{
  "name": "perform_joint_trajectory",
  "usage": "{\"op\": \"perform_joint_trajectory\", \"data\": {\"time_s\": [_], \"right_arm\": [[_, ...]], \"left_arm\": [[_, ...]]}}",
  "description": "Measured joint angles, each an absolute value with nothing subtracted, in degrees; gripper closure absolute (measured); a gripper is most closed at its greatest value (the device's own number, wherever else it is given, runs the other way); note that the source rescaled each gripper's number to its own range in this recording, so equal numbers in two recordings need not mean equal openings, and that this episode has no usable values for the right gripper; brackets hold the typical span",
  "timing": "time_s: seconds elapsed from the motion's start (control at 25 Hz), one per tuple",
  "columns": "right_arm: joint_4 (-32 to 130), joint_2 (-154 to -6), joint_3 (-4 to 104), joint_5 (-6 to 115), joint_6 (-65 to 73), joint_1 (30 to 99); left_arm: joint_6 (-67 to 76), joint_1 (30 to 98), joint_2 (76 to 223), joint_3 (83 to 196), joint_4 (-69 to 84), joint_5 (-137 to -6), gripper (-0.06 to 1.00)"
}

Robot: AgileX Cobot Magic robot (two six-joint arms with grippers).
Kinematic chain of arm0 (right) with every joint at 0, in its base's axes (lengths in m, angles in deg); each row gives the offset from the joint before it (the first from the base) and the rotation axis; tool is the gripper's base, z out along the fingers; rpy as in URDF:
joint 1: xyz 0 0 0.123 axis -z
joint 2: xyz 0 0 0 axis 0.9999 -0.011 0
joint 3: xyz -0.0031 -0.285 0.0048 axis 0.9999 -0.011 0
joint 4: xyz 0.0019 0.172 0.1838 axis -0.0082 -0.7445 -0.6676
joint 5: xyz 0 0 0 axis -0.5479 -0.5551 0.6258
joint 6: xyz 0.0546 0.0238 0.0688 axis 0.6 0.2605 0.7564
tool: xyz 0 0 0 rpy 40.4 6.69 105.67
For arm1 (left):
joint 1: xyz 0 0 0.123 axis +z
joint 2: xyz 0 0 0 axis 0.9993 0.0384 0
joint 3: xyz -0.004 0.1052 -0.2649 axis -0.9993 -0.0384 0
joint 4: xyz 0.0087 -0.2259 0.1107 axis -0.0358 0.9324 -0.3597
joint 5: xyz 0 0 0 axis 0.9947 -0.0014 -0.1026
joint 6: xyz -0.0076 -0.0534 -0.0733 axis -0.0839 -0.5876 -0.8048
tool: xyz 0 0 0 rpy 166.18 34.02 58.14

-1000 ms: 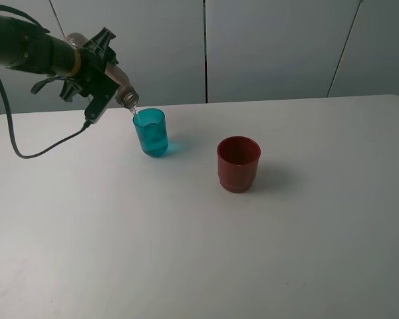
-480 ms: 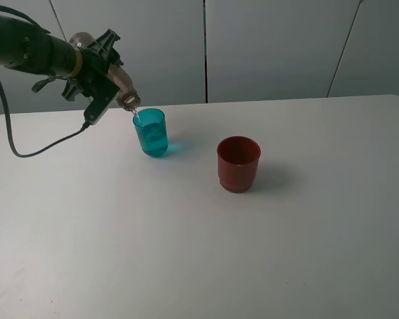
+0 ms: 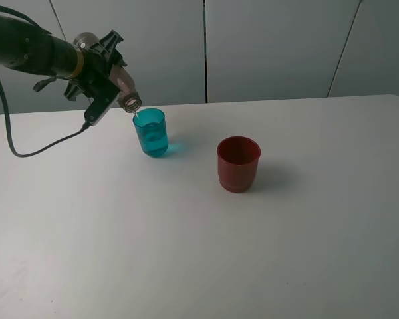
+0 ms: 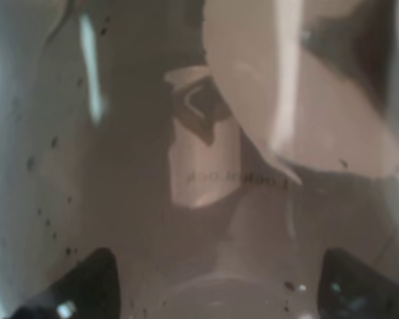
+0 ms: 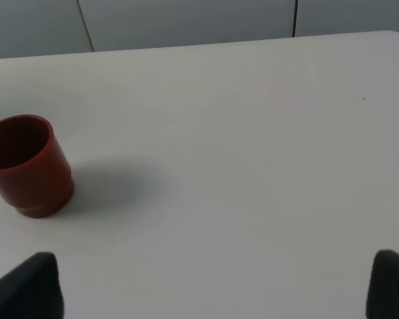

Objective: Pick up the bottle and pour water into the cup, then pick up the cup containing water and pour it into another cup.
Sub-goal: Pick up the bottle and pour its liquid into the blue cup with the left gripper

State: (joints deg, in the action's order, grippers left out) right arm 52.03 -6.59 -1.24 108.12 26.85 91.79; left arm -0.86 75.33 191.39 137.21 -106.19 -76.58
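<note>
The white table (image 3: 299,252) is cut off along its near side. Above its far left corner the left arm (image 3: 26,50) enters from out of frame. Its left gripper (image 3: 105,70) is clamped round the bottle (image 3: 124,86) and hides most of it; the left wrist view gives only a brown blur. The red cup (image 3: 239,164) stands upright near mid-table. The bottle's mouth tilts down just over the rim of the teal cup (image 3: 150,133), whose water level I can't make out. The right gripper (image 5: 209,289) shows only two dark fingertips, spread wide around nothing.

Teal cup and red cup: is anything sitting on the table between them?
Nothing. In the exterior high view only bare white table lies between the teal cup and the red cup.
</note>
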Motion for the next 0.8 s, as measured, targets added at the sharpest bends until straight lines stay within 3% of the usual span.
{"op": "perform_joint_trajectory", "data": {"time_s": [0.8], "right_arm": [[52.03,-6.59,-1.24,108.12,26.85,91.79]], "left_arm": [[0.47,74.75,191.39,137.21,-106.3,-79.56,0.91]]}}
